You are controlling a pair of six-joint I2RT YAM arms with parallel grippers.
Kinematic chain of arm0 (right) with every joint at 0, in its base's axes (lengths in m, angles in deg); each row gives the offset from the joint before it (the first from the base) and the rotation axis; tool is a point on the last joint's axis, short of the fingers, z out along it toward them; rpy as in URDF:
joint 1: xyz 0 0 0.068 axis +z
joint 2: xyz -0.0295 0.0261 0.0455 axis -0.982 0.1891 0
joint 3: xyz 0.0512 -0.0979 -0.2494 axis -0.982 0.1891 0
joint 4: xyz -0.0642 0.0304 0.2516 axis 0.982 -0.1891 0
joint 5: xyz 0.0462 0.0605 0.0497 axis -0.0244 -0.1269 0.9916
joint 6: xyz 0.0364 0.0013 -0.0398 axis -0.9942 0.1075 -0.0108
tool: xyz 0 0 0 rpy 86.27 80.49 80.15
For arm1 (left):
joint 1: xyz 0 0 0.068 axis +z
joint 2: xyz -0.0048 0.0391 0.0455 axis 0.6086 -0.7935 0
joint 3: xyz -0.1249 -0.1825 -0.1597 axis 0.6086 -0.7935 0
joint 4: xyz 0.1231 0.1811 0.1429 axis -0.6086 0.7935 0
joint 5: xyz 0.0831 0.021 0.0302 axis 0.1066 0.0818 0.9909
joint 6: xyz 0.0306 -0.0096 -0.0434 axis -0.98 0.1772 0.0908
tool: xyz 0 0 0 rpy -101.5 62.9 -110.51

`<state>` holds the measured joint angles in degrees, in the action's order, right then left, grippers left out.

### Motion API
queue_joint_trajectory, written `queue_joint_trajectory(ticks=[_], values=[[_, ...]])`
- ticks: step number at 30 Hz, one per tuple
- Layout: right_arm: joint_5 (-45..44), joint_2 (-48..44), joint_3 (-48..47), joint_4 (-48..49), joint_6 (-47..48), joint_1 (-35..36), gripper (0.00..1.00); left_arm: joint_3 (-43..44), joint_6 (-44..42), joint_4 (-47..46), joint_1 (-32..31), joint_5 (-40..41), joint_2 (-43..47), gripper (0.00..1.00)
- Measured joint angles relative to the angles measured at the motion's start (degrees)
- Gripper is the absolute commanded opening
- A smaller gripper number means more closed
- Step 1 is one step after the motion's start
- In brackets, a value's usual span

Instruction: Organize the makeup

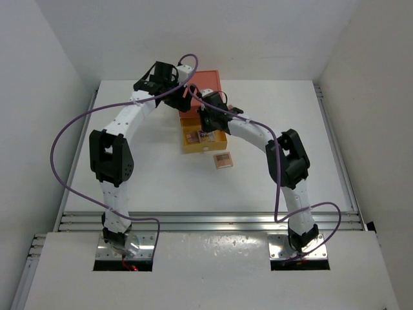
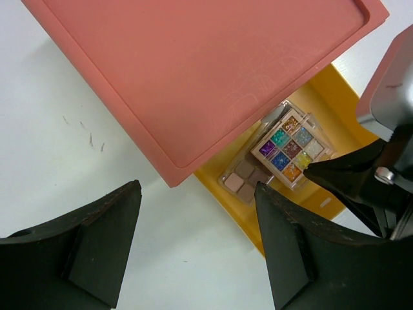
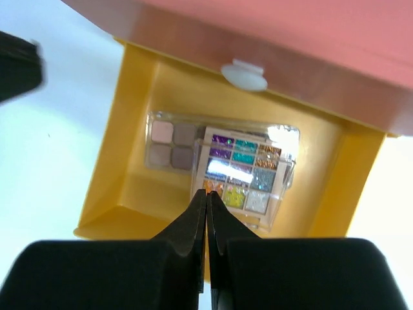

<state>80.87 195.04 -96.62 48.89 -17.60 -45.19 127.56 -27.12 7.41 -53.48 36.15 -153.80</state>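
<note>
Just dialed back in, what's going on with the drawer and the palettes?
The yellow drawer stands pulled out of the orange-red box. In it, a glitter palette lies overlapping a brown palette. The right gripper has its fingers shut and empty, tips at the glitter palette's near edge; contact is unclear. The left gripper hangs open by the box's corner. One square palette lies on the table.

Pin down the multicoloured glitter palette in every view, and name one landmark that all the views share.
Top external: the glitter palette is small, just above centre, in the right half of the yellow drawer.
Left wrist: it lies right of centre, just below the orange-red box.
Right wrist: it sits mid-picture.
Shared landmark: the yellow drawer that holds it.
</note>
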Motion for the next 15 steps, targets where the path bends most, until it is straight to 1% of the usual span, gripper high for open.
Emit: queue_joint_trajectory(ticks=[3,7,10,15], values=[[0.0,1.36,-2.01,-2.54,-0.72,-0.02,0.0,0.0,-0.24,0.0,0.0,0.0,0.0,0.77],[0.04,7.52,-8.33,-4.24,-0.94,-0.13,0.0,-0.07,-0.55,0.04,0.0,0.15,0.0,0.77],[0.24,10.82,-9.03,-4.94,-1.09,-0.46,0.0,-0.5,-0.72,0.44,0.0,0.26,0.0,0.77],[0.52,11.13,-10.64,-5.7,-1.01,-0.74,0.0,-1.14,-0.68,0.55,0.0,0.26,0.0,0.77]])
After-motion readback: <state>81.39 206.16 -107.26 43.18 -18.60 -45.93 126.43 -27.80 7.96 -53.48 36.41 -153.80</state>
